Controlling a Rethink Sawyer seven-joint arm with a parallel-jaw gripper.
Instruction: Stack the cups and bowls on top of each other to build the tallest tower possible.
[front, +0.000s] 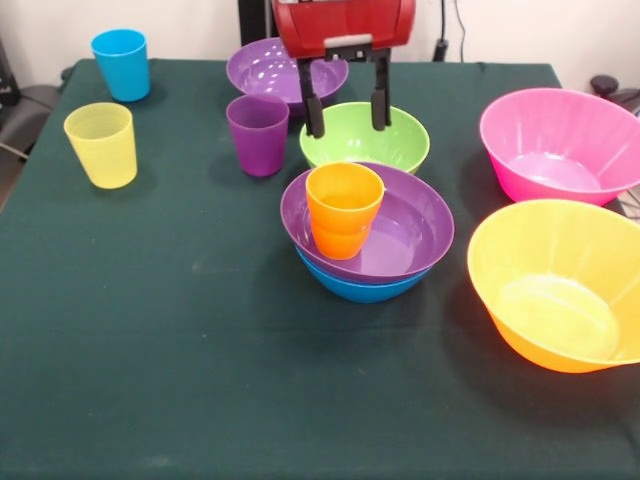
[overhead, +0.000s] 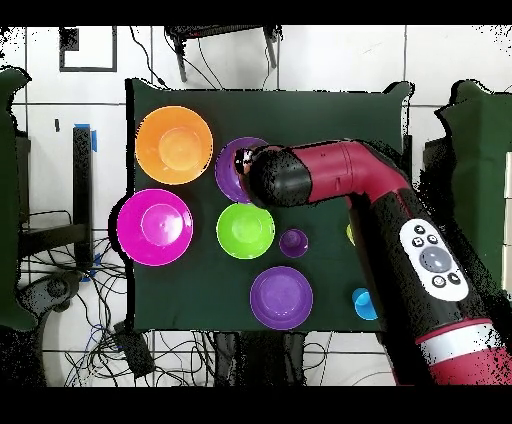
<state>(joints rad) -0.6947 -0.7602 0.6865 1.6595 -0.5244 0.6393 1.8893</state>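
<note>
Gripper (front: 346, 112) empty, fingers apart, above tower with orange cup (front: 343, 210).

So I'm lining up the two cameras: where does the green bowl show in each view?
Front view: the green bowl sits at upper centre, just behind the tower, partly behind the open gripper.
Overhead view: the green bowl is near the middle of the table, right of the pink bowl.
Shared landmark: the pink bowl, at the right edge in the front view.
</note>
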